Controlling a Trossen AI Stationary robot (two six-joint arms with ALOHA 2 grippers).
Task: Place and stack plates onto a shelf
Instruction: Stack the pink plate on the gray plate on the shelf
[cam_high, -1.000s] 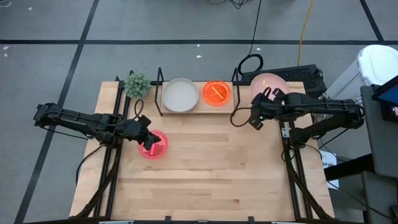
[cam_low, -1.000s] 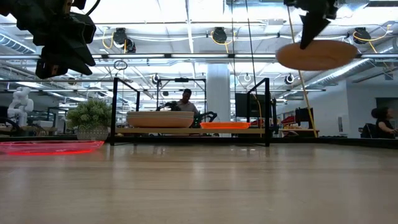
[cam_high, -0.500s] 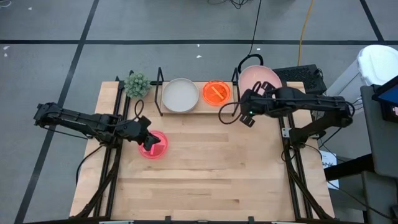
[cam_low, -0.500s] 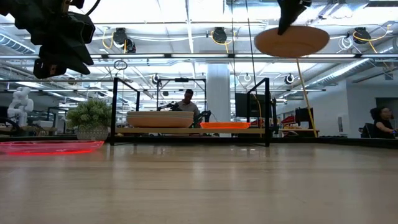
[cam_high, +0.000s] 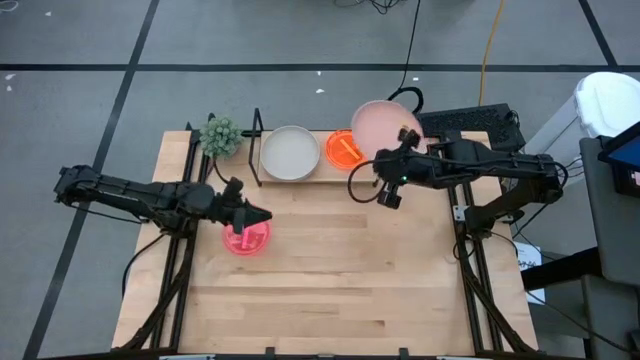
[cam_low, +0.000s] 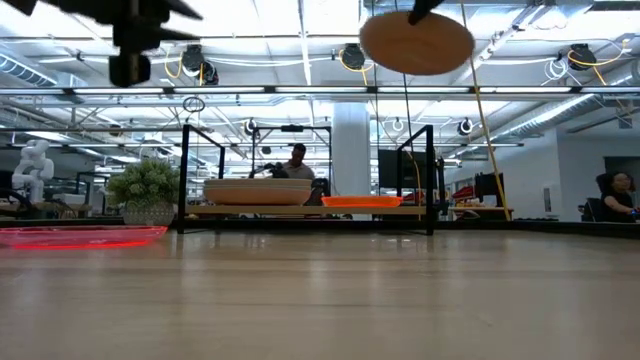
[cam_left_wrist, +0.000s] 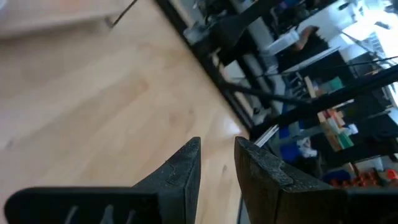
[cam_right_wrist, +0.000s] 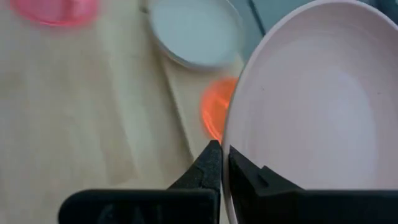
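Observation:
My right gripper (cam_high: 400, 143) is shut on a pale pink plate (cam_high: 383, 126), held high over the right end of the shelf (cam_high: 318, 152). On the shelf's wood board rest a cream plate (cam_high: 290, 153) and a neon orange plate (cam_high: 342, 150). The pink plate partly covers the orange one from above. A neon pink plate (cam_high: 245, 240) lies flat on the table near its left side. My left gripper (cam_high: 262, 214) hovers above that plate's far edge, pointing right. Its fingers (cam_left_wrist: 189, 158) stand a narrow gap apart and hold nothing. My right gripper pinches the pale pink plate's rim (cam_right_wrist: 231, 134) between its two fingers, one on the inner face and one on the outside. It comes slanting down from the table's right, at the rim's near-right part. The plate (cam_low: 417, 42) is lifted clear, roughly level, high above the shelf.
A small potted plant (cam_high: 220, 135) stands at the shelf's left end. A black device (cam_high: 470, 120) and a cable loop lie off the table's far right corner. Bare wood tabletop (cam_high: 340, 270) spreads across the middle and the near side.
My right gripper has carried the pale pink plate leftward and up, from beyond the shelf's right end frame to above the orange plate. My left gripper has risen and swung slightly toward the right, still over the neon pink plate, which has stayed where it was.

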